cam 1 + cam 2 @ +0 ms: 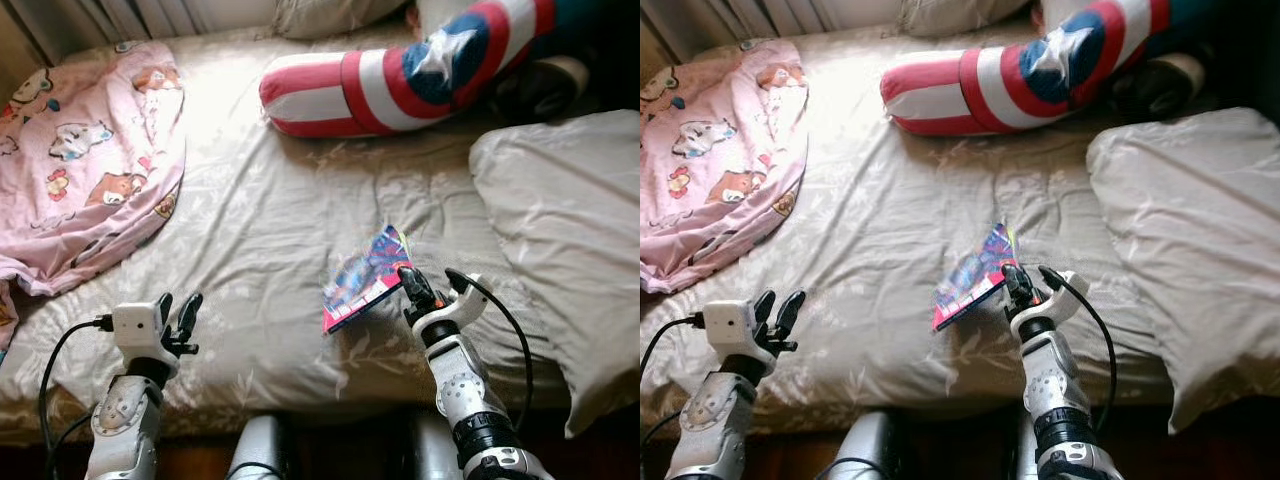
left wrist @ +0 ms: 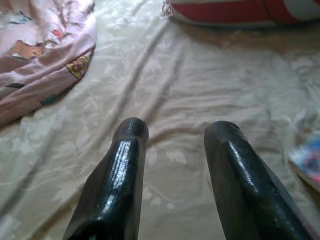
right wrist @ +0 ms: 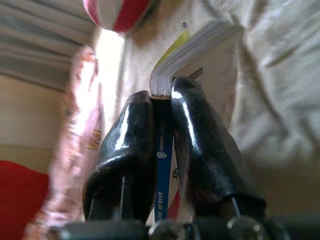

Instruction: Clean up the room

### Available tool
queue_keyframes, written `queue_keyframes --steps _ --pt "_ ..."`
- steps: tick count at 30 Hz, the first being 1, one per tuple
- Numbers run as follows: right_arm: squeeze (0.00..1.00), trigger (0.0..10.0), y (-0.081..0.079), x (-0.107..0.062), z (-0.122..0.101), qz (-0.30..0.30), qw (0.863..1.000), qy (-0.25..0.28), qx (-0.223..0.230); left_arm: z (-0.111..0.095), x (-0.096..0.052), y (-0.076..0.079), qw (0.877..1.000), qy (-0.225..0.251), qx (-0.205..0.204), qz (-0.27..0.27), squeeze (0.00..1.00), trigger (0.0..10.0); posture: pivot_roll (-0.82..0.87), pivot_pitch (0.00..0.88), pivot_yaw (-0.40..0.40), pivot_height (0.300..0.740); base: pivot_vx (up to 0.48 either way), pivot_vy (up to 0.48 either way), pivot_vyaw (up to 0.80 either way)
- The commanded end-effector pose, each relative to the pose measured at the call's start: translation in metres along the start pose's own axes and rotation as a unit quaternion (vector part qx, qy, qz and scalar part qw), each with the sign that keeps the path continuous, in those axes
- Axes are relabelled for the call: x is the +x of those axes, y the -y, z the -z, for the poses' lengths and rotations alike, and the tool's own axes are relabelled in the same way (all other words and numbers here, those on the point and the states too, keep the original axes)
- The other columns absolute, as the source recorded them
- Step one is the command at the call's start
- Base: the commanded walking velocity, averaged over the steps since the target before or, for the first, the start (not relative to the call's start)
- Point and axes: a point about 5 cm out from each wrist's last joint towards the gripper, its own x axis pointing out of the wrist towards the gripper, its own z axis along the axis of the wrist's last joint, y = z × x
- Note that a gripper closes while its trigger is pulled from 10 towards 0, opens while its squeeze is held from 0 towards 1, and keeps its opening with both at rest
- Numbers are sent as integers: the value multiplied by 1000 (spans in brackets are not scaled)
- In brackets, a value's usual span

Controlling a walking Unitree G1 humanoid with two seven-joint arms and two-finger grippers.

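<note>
1. i have the right gripper [image 1: 408, 282] clamped on the book [image 1: 366, 279], both black fingers pinching it near the spine edge, with the book tilted up off the bed sheet [image 1: 270, 220] at the near middle of the bed.
2. the right wrist view shows the pages [image 3: 192, 52] fanning just past the fingertips, so the hold is on one corner. i would judge it slip-prone, and i want to lift slowly and keep the wrist level so the free end does not swing.
3. the book is a thin paperback with a glossy, busy red and blue cover. it looks flexible, so i expect it to droop away from the pinch, and i would not squeeze harder than needed.
4. the left gripper [image 1: 180, 315] hovers well above the sheet near the bed's front edge, its fingers [image 2: 122, 175] spread apart and holding nothing. i could bring it under the book's loose end if it sags.
5. the sheet is a soft beige fabric with a faint leaf print, wrinkled, giving no firm surface to push against.
6. a pink cartoon blanket [image 1: 85, 150] lies rumpled at the far left, a round-ended red, white and blue bolster cushion [image 1: 400, 80] lies across the head of the bed, and a plump beige pillow [image 1: 570, 230] sits to the right. all are soft and well apart from the book.
</note>
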Motion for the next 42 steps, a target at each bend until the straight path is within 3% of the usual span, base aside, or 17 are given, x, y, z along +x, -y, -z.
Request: queue_keyframes --steps 1,2,5,11,14,22,32,33,34,42 --pt "0 10000 -5 6 -4 -9 1000 19 15 1 -7 -5 1000 -12 7 -3 0 10000 145 333 122 635 0 0 0" --pt "0 10000 1 5 -4 7 1000 18 14 1 -8 -4 1000 -13 7 -2 0 10000 148 335 124 635 0 0 0" --pt "0 10000 42 -18 -4 113 991 31 69 2 -14 1 1000 -22 12 8 0 10000 155 350 126 635 0 0 0" --pt "0 10000 77 -48 -3 224 971 39 70 3 -26 4 999 -35 10 10 0 10000 162 364 126 635 0 0 0" --pt "0 10000 99 -74 4 299 951 31 72 6 -31 5 999 -45 9 9 0 10000 172 377 128 635 0 0 0" --pt "0 10000 105 -85 13 323 944 14 63 4 -36 6 998 -53 13 10 0 10000 179 393 130 635 0 0 0" --pt "0 10000 101 -79 14 322 944 15 70 5 -42 1 998 -64 19 4 0 10000 188 396 123 635 0 0 0" --pt "141 10000 101 -79 15 322 944 14 68 5 -43 1 998 -65 20 3 0 10000 188 396 123 635 0 0 0" --pt "784 10000 101 -79 15 321 944 16 71 5 -44 0 998 -66 21 0 0 10000 194 393 121 635 0 0 0" --pt "773 10000 100 -79 15 310 948 19 64 7 -44 -2 997 -70 22 -4 0 10000 185 383 118 635 0 0 0"
